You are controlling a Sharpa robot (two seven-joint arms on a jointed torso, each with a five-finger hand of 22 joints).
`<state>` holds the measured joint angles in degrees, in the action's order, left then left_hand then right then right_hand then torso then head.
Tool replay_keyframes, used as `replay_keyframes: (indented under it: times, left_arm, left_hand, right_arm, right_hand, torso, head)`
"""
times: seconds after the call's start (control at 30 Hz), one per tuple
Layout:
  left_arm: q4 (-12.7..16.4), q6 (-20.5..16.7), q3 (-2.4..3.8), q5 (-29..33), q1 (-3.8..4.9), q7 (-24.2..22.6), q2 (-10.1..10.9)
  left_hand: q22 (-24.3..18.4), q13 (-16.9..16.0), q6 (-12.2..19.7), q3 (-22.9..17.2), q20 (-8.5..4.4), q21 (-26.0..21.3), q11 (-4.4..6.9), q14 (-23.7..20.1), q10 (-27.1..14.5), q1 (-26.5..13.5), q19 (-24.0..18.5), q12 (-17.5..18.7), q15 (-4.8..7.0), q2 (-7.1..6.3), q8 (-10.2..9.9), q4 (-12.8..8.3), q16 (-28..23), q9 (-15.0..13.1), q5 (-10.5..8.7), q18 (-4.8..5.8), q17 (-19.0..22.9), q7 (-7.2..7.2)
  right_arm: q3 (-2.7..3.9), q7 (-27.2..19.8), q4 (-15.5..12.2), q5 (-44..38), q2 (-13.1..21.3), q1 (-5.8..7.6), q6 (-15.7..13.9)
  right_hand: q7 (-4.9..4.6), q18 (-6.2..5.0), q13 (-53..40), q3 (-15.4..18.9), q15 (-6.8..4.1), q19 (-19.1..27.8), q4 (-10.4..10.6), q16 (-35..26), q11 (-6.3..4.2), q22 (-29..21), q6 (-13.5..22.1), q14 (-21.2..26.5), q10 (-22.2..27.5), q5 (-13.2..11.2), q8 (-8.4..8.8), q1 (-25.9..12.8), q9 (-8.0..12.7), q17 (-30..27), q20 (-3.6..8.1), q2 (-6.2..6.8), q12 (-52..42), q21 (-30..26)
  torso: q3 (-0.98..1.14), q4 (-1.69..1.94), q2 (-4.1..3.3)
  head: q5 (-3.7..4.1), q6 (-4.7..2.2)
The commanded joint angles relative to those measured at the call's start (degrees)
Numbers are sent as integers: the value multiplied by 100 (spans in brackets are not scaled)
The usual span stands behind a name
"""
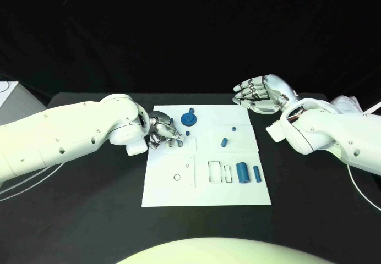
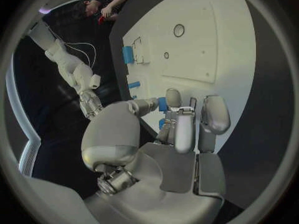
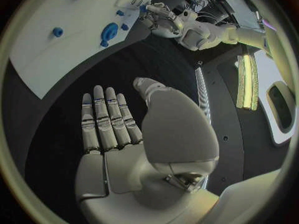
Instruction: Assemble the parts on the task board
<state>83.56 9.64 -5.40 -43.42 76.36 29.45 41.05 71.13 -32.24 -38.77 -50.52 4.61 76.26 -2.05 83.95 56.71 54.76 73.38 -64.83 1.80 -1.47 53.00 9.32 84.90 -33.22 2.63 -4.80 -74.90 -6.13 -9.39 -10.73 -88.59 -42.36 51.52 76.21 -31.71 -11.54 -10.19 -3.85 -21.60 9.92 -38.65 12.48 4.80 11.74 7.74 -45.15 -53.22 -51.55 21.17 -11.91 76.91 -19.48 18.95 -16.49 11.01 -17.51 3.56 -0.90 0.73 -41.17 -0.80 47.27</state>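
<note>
The left robot hand [image 1: 161,133] pinches a small blue part [image 2: 162,104] over the board [image 1: 238,192]; keep it upright when seating. The right robot hand [image 1: 262,92] is spread, holding nothing.

Black desk [image 1: 87,220], white board [image 1: 170,192] lying flat at its middle, reaching from near the far edge toward the near edge, bare black desk on both sides of the board
</note>
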Motion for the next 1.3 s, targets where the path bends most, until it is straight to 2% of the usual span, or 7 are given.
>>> replay_keyframes:
  times: [0.03,0.27,0.53,0.83,1.03,1.17,1.3]
  left_arm:
    - [-91,570,10,101,26,-84,-56]
    - [-250,680,15,89,51,-58,-141]
    - [-464,888,15,84,89,18,-291]
    - [-1033,1907,-5,290,255,341,-701]
    - [-1534,2803,-48,420,440,551,-1029]
    - [-1826,3258,-117,524,568,610,-1224]
    - [-2159,3811,-215,656,697,663,-1455]
  left_hand:
    - [0,12,39,-1249,-6,-19,11,112,-60,-129,-40,-45,-36,105,59,-1204,-29,-45,30,-70,-519,-7]
    - [-5,107,100,-1425,-3,-24,-1,73,-163,-517,-82,-53,-44,294,172,-1223,-44,-172,27,-77,-465,-14]
    - [40,88,133,-1595,6,10,-19,75,-160,-797,-62,-111,-58,388,272,-1227,-26,-293,22,-69,-476,-39]
    - [172,-124,24,-1678,-15,124,15,148,59,-853,48,-242,-26,372,239,-1538,47,-358,28,-40,-577,-9]
    - [338,-408,-172,-1734,-57,265,56,233,356,-882,196,-355,13,347,114,-1798,124,-410,49,2,-697,30]
    - [398,-498,-240,-1745,-71,314,71,257,449,-900,251,-379,28,345,56,-1868,146,-435,72,19,-734,44]
    - [486,-671,-399,-1755,-98,387,113,314,646,-984,330,-419,66,328,-71,-1977,196,-518,263,42,-824,82]
  right_arm:
    - [0,-17,-2,-60,-6,-3,84]
    - [-1,-14,-5,-61,-12,-3,88]
    - [-1,-12,-2,-61,-29,-3,96]
    - [-4,-7,17,-61,-60,-4,107]
    - [-8,-1,31,-61,-82,-4,109]
    - [-10,2,38,-61,-94,-4,107]
    - [-11,5,44,-61,-117,-4,105]
  right_hand:
    - [-361,12,9,-2,26,30,-33,-20,8,-8,-36,16,-25,-9,19,-21,7,-8,-13,-5,14,-24]
    - [-360,11,11,-12,26,33,-52,-22,7,-19,-39,12,-29,-2,20,-3,9,-18,-13,-6,14,-23]
    - [-359,11,11,-16,25,29,-58,-22,6,-22,-40,10,-30,1,20,4,10,-22,-13,-8,14,-22]
    - [-358,10,13,-28,24,30,-79,-23,5,-32,-43,5,-34,8,21,23,12,-32,-13,-8,14,-20]
    - [-358,10,13,-28,24,30,-79,-23,5,-32,-43,5,-34,8,21,23,12,-32,-13,-8,14,-20]
    - [-358,10,13,-28,24,30,-79,-23,5,-32,-43,5,-34,8,21,23,12,-32,-13,-8,14,-20]
    - [-358,9,14,-33,23,33,-91,-24,4,-39,-44,2,-35,13,22,33,13,-37,-13,-5,14,-20]
  torso:
    - [-2,1,-3]
    - [-3,11,-2]
    - [-9,18,2]
    - [-11,-1,-3]
    - [0,3,1]
    - [-2,8,-1]
    - [1,3,-3]
  head:
    - [5,4]
    - [13,0]
    - [17,1]
    - [-1,-5]
    - [-11,-4]
    - [-2,-10]
    - [-12,-14]
